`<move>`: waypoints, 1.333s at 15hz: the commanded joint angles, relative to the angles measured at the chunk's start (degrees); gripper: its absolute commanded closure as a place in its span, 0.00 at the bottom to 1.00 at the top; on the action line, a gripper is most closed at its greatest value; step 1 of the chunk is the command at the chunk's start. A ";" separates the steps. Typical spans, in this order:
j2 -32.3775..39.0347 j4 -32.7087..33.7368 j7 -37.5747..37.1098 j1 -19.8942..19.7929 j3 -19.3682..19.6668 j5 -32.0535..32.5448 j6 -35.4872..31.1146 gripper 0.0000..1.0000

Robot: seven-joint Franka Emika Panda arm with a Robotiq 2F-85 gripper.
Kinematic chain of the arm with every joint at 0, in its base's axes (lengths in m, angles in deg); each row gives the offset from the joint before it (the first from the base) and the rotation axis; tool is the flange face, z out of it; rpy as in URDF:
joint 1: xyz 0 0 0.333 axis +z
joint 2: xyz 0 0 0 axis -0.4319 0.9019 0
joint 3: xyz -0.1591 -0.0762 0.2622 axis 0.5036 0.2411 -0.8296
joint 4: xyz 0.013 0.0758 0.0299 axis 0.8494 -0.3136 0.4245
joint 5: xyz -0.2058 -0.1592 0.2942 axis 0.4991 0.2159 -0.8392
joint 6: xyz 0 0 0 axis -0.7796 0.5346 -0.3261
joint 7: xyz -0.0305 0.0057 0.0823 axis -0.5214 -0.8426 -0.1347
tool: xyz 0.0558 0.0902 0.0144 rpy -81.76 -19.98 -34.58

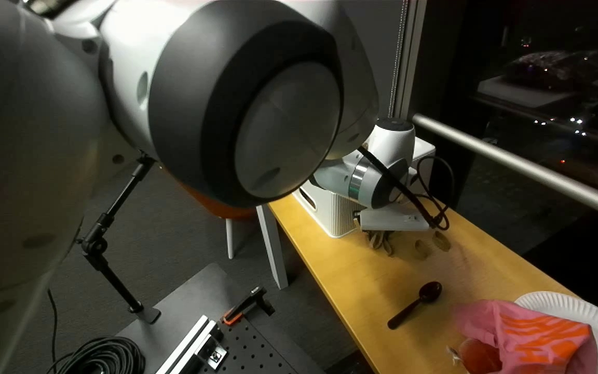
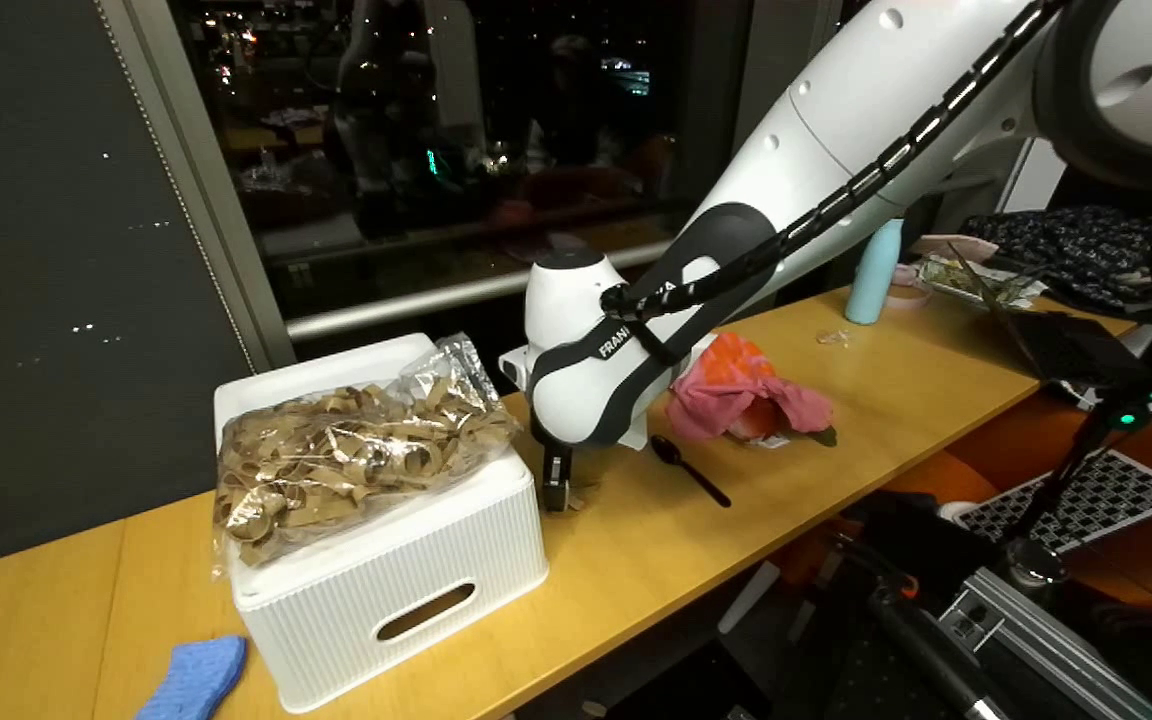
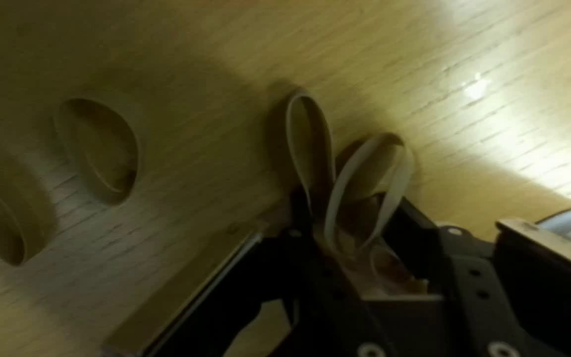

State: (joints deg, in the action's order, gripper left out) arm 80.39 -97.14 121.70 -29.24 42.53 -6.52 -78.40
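One hand (image 3: 352,213), fingers apart, straddles at least two loops (image 3: 349,174) beside two loose ones (image 3: 85,171).

In an exterior view, gripper (image 2: 557,497) pts down nr ctr beside wht box (image 2: 336,610) w/ bag (image 2: 468,368) of brn loops (image 2: 336,475) on top, blk spoon (image 2: 704,483) R of ctr, teal bottle (image 2: 876,272) upper R.

In an exterior view, your Panda arm (image 2: 801,140) slopes down to its wrist (image 2: 576,390); the Robotiq gripper (image 3: 351,199) points downward. Its fingers (image 3: 417,235) stand partly apart; whether they clamp, you cannot tell.
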 commanded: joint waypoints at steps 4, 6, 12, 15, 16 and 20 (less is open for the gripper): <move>0.52 1.71 0.60 -0.67 -0.95 0.66 1.33 1.00; -0.11 1.29 -0.62 -0.04 -0.17 0.97 1.53 1.00; -5.89 -3.57 -7.93 2.91 3.51 2.60 2.08 0.99; -10.28 -7.14 -12.94 4.70 6.20 4.55 3.52 0.99; -12.13 -8.73 -14.72 5.26 7.05 5.06 3.91 0.99; -20.11 -15.22 -21.08 6.95 10.08 8.02 7.06 0.99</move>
State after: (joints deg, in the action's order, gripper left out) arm 67.82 -105.97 105.64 -24.05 50.15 -1.33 -74.27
